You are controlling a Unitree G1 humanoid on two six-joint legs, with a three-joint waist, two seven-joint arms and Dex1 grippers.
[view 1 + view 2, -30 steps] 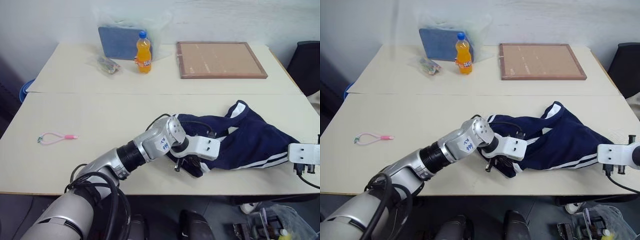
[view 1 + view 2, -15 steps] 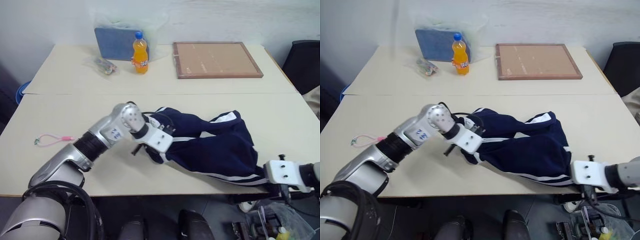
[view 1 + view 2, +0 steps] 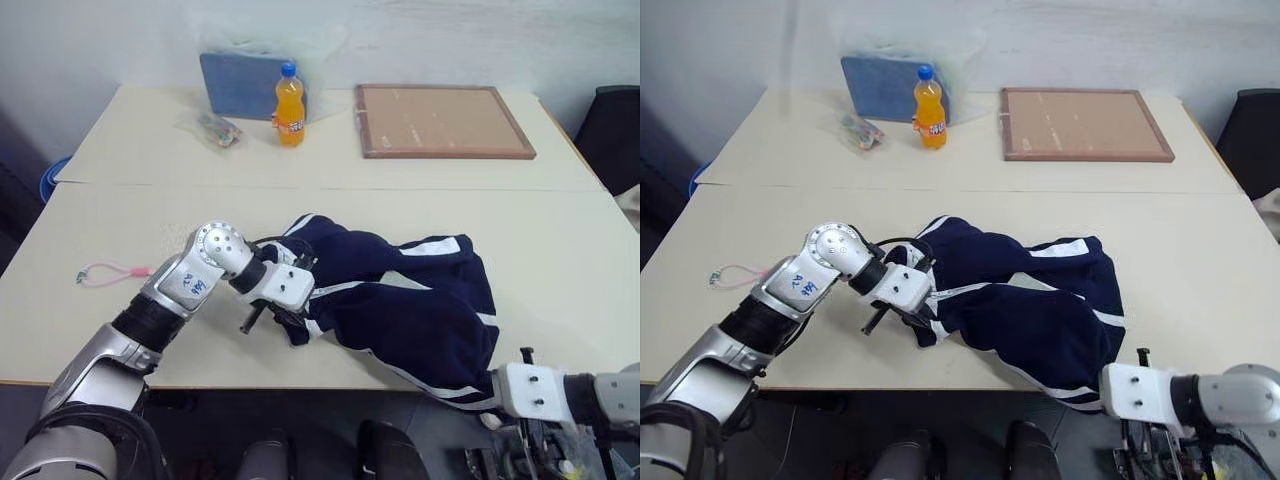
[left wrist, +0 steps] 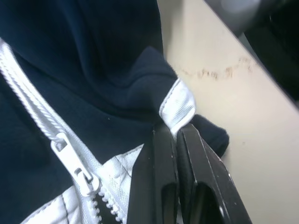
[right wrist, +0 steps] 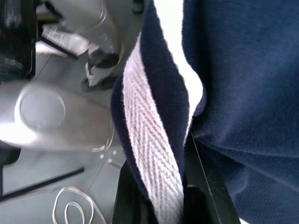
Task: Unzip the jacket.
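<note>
The jacket (image 3: 400, 305) is spread in a rumpled heap on the near table (image 3: 104, 311), toward its front edge, with one corner drawn past that edge. The left arm is stretched from the near left across the table, bent at the wrist toward the jacket's left end. The left gripper (image 4: 176, 135) is clamped narrowly on a white-edged fold of the fabric there, just beside the white zipper (image 4: 70, 161), whose pull lies on the dark cloth. The right arm is held low, off the table's front edge, beyond the jacket's near right corner. The right gripper (image 5: 161, 186) is pinched shut on a white-striped hem of the jacket hanging over the floor. Well behind the jacket, an orange bottle (image 3: 288, 105) is standing upright on the far table, near a framed board (image 3: 440, 120).
</note>
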